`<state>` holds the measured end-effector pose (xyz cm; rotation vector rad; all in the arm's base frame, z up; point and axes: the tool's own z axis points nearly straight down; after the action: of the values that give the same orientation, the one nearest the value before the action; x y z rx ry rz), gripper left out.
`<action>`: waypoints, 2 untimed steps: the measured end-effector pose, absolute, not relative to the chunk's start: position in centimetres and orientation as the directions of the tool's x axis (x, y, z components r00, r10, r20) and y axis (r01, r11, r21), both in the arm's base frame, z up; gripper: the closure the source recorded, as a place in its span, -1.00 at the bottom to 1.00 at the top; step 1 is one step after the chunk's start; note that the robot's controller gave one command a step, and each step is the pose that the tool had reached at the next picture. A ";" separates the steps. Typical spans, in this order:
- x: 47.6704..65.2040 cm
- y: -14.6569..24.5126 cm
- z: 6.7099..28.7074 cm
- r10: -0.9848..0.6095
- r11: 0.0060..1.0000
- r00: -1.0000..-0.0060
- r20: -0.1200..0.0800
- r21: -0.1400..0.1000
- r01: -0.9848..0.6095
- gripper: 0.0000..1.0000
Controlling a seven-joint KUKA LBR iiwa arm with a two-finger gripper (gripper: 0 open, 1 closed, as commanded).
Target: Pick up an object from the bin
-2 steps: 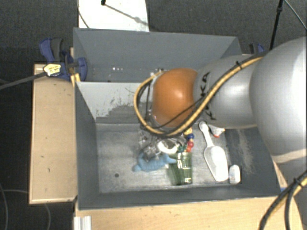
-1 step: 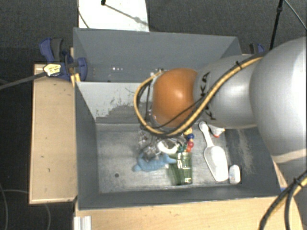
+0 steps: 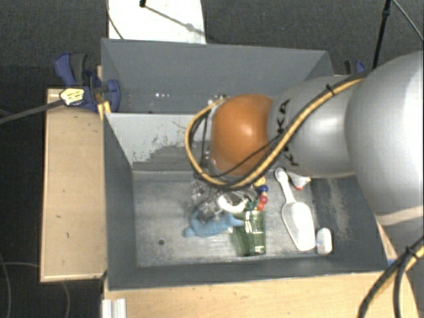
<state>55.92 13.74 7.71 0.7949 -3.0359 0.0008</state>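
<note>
Blue toy [image 3: 207, 228] lay mid-floor of the bin [image 3: 156, 211], long axis left-right. The jaws were directly above it, probably just touching; open or shut, couldn't tell. Green packet [image 3: 250, 236] abutted the toy's right, white scoop [image 3: 297, 218] beyond.

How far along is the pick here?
Done: the gripper is down in the bin, at the blue toy beside the green packet. In hand: nothing visibly held. Left: gripping a thing and lifting it out.

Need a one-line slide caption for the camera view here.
KUKA arm's gripper low in the grey bin, over a blue thing beside a green packet and white scoop.
</note>
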 end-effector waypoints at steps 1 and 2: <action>55.8 13.7 8.2 -0.489 0.872 -0.872 0.004 0.001 -0.489 1.00; 55.8 13.7 9.5 -0.488 0.873 -0.873 0.001 0.001 -0.488 1.00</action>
<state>55.78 13.69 9.51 0.7917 -3.0390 -0.0005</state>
